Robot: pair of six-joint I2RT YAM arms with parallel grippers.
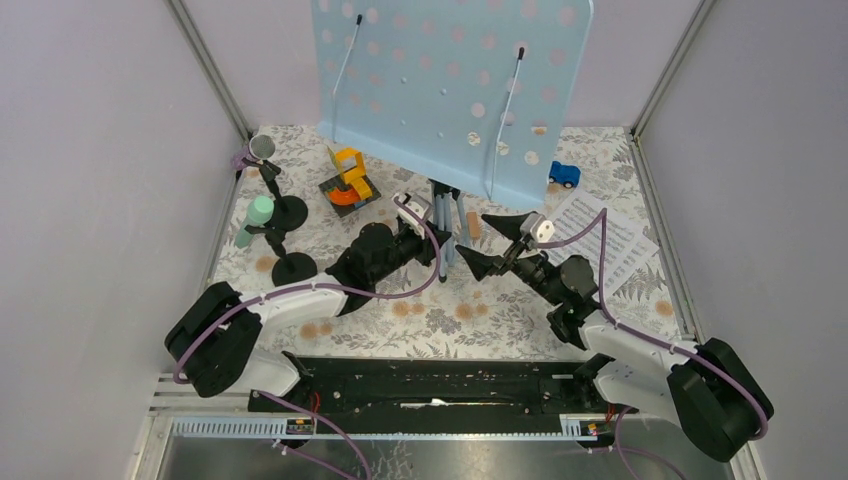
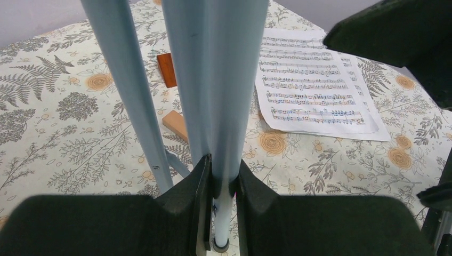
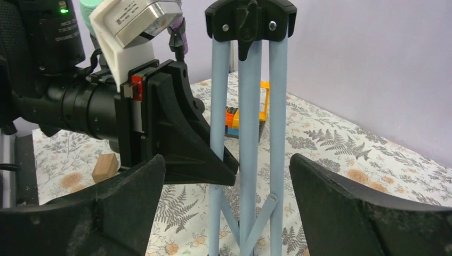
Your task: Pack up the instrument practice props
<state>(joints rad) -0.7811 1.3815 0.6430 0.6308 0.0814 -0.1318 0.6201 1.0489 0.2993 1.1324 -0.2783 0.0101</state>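
Note:
The pale blue perforated music rack stands at the back centre on folded tripod legs. My left gripper is shut on one tripod leg, with the jaws closed around it well above its foot. My right gripper is open and empty, its jaws wide on either side of the legs without touching them. A white sheet-music page lies flat at the right. The purple glitter microphone and the mint-green microphone sit in black round-based holders at the left.
A small blue toy car sits behind the page. An orange and yellow brick toy stands left of the rack. Brown wooden blocks lie by the tripod feet. Grey walls close in both sides.

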